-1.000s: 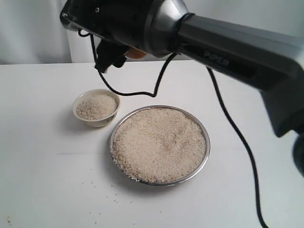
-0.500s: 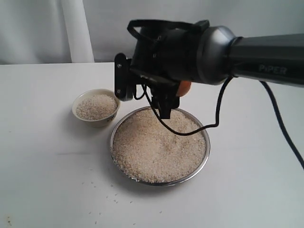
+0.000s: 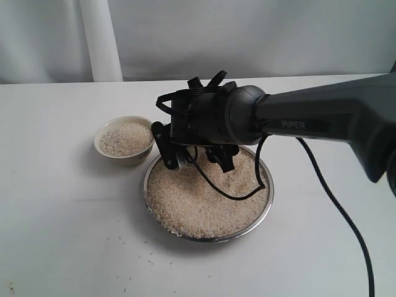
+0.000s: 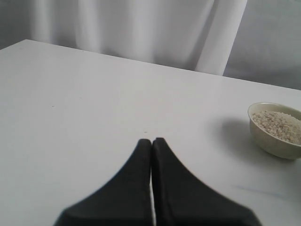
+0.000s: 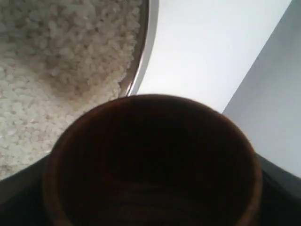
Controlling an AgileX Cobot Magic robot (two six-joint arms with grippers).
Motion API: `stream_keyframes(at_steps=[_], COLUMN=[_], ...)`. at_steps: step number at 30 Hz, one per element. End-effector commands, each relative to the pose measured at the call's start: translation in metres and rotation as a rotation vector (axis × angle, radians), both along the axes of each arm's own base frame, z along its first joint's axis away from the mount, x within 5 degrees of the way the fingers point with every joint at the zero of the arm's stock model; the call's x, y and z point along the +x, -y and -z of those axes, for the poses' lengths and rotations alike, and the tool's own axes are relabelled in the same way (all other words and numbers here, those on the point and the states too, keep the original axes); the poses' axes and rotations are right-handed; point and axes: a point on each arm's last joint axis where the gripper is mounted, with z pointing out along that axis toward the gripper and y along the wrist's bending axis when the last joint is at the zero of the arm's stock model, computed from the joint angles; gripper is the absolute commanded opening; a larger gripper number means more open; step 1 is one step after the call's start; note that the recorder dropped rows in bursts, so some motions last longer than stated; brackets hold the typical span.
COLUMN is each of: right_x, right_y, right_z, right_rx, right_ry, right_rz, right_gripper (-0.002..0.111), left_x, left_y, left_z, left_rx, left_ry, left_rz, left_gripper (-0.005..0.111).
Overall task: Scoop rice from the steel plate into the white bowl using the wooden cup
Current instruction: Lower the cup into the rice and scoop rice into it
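Observation:
The steel plate [image 3: 270,197] sits mid-table, heaped with rice [image 3: 210,201]. My right gripper [image 3: 198,156] reaches across from the right and hangs low over the plate's far left part, close to the grains. In the exterior view the arm hides the wooden cup. The right wrist view shows the gripper shut on the wooden cup [image 5: 150,160], whose dark inside holds no grains, with rice [image 5: 47,70] and the plate rim [image 5: 143,52] just beyond it. The white bowl [image 3: 127,158], left of the plate, holds rice. My left gripper [image 4: 151,141] is shut and empty over bare table, apart from the bowl [image 4: 268,143].
Loose grains [image 3: 136,253] lie scattered on the white table in front of the plate. A black cable [image 3: 322,185] trails from the right arm across the table's right side. A white post [image 3: 99,40] and a curtain stand behind the table.
The right arm has swung from high at the back down and rightward, and now sits low over the plate's rice. The bowl and plate have not moved.

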Motion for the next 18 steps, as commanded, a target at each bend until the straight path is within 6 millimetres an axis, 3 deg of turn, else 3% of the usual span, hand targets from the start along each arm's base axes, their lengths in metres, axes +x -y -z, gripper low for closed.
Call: stream_keyframes(at_steps=[1, 18], right_x=[0.003, 0.002], right_y=[0.001, -0.004], right_z=[0.002, 0.031], right_rx=[-0.025, -0.113], right_ry=[0.005, -0.085], right_rz=[-0.041, -0.152], right_gripper=[0.000, 0.000], left_x=[0.001, 0.001], left_y=[0.000, 0.000], left_z=[0.000, 0.000], left_rx=[-0.006, -0.006], left_ry=[-0.001, -0.001], left_rz=[0.002, 0.002], left_gripper=[0.000, 0.000])
